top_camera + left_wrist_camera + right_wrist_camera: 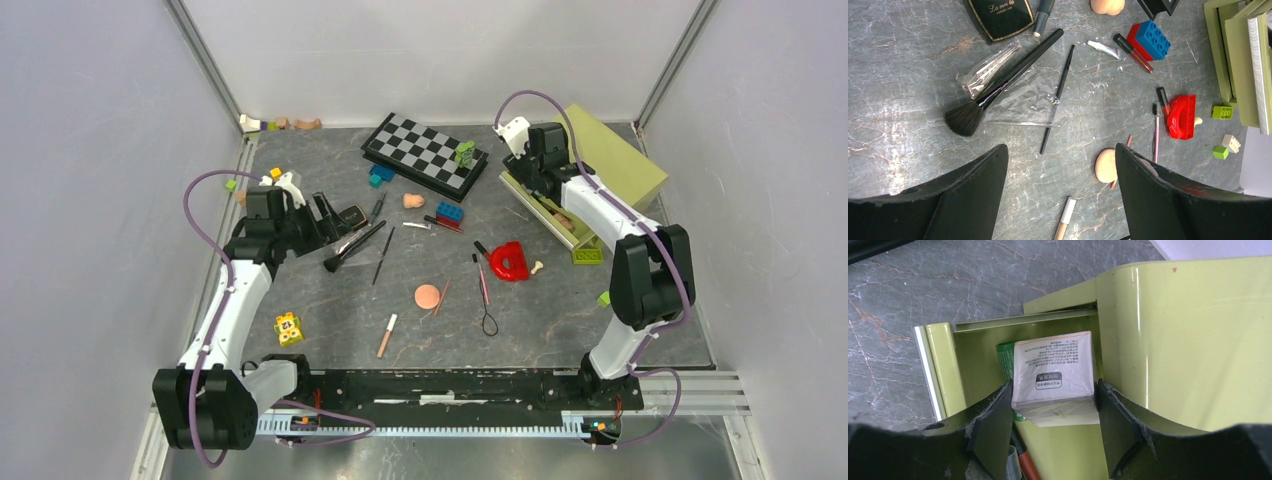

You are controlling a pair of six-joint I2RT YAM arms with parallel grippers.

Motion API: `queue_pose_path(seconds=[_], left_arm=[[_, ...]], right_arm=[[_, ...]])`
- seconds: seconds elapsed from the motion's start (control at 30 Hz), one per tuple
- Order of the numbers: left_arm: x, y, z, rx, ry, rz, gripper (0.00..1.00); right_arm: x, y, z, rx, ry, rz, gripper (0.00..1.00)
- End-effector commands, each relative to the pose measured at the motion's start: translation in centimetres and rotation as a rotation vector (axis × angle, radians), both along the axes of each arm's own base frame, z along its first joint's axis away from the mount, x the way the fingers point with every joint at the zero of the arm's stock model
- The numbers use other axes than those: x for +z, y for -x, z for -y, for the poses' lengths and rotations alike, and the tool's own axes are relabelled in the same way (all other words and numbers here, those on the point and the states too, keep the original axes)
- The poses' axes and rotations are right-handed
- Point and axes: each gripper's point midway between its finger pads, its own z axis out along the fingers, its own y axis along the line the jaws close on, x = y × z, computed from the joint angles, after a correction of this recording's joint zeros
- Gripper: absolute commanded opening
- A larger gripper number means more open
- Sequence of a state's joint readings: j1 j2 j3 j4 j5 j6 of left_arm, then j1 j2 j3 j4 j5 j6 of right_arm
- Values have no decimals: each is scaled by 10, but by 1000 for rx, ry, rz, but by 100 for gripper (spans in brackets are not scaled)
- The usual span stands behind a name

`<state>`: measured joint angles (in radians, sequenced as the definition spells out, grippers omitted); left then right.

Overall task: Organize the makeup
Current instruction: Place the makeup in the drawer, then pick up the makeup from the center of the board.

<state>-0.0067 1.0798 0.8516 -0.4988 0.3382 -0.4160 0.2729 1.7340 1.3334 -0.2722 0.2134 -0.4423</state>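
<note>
We are stowing makeup: our right hand grips a white carton low inside the green box at the far right of the worktop. Next, we judge, it must let go and lift clear. Our left hand hangs spread wide over the big black brush, which lies just ahead of its fingers, untouched

Bright, even light from above — shadows on the grey counter are faint and short. The green box shows soft glare streaks; near jaws in both wrist views look slightly blurred.
</note>
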Motion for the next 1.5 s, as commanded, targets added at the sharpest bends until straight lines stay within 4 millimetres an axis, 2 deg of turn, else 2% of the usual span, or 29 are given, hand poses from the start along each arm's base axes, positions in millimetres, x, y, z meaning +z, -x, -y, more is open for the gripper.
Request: queue_pose_path(seconds=[0.0,0.1,0.4,0.53,0.9,1.07,1.17,1.3,1.47], left_arm=[[15,-12,-10,60,23,45,84],[15,-12,-10,59,24,44,84],[15,-12,-10,60,25,43,84],[15,-12,-10,59,28,42,84],[15,-12,-9,56,32,45,84],[15,-12,-9,54,35,45,84],[16,-11,-9,55,35,47,84],[16,-11,-8,53,36,46,84],[15,-11,-9,54,36,44,84]], right_arm=[[17,-18,3,16,47,84,37],[14,-17,1,20,36,80,47],[23,-15,-3,24,-3,110,76],[25,-12,-2,21,-4,115,81],[43,-11,13,-51,27,163,80],[57,-8,19,-86,23,204,81],[63,-7,14,-72,-9,216,80],[55,-9,3,-24,-36,188,77],[44,-14,1,-14,-23,165,76]])
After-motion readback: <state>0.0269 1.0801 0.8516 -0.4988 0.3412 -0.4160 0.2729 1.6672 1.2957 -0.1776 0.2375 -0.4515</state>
